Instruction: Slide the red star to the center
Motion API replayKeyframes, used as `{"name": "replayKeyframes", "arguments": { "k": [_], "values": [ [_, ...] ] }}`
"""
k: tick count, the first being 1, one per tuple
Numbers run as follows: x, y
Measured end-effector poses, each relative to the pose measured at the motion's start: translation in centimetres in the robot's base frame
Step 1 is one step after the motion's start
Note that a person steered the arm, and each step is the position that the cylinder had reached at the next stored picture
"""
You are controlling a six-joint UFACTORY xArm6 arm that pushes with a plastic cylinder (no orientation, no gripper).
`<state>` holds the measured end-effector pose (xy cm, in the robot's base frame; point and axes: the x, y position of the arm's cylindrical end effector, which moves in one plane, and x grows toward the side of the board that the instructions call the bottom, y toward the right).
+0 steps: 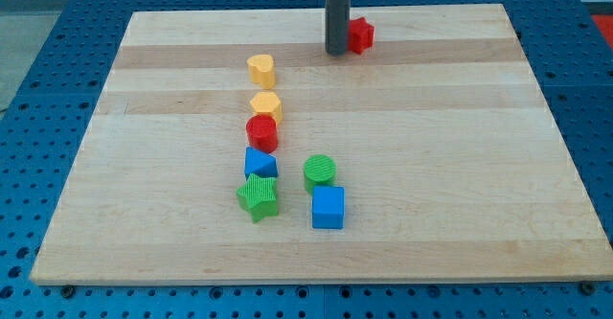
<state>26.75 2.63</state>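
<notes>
Tip [336, 52] only, no jaws to open or close, touching red star [361, 35] just at its right, near top edge. Below-left: two yellow blocks, one red cylinder [261, 132], two blue, two green.

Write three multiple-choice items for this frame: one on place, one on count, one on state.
1. Where is the red star on the board?
A. near the view's top edge
B. at the centre
C. at the view's bottom left

2. How many yellow blocks are there?
A. one
B. two
C. four

3. How does my tip stand to the red star?
A. far off at the view's bottom
B. close against its left side in the view
C. out of view

Key:
1 A, it sits by the top edge.
2 B, the yellow heart-like block and the yellow hexagon.
3 B, the rod's end meets the star's left side.
</notes>
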Motion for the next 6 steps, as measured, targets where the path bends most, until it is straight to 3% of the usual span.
{"name": "replayKeyframes", "arguments": {
  "k": [3, 4, 5, 6],
  "values": [
    [-6.4, 2.2],
    [-2.5, 6.9],
    [4.2, 1.8],
    [5.7, 1.0]
  ]
}}
